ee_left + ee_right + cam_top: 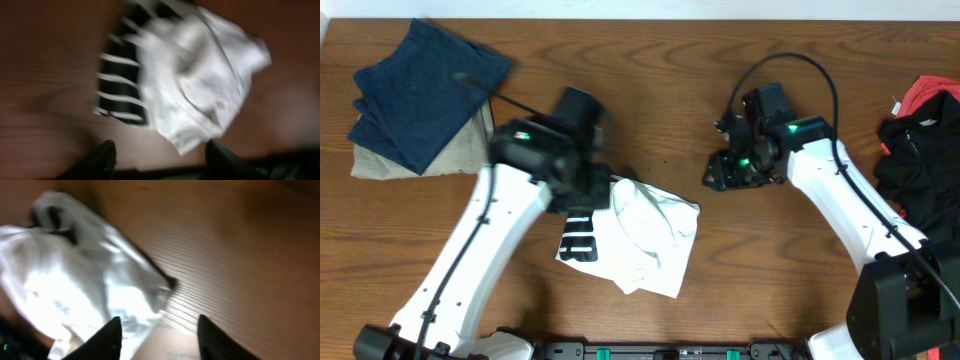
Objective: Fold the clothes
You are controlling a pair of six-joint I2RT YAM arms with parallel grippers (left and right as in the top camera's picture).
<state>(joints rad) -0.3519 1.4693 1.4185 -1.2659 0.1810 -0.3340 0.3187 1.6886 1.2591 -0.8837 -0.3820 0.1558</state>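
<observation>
The overhead view is filled by a brown wooden table. Just below centre a crumpled white T-shirt is laid, black lettering at its left. At upper left a navy garment is stacked on a beige one. At the right edge black clothing is heaped, seemingly over a red piece.

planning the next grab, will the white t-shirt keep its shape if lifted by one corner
Likely floppy: the white T-shirt lies crumpled in soft, uneven folds, so a lifted corner would probably drape and undo them. It looks thin, so probably light. Pushed across the wooden table, it would probably bunch rather than slide whole.
</observation>
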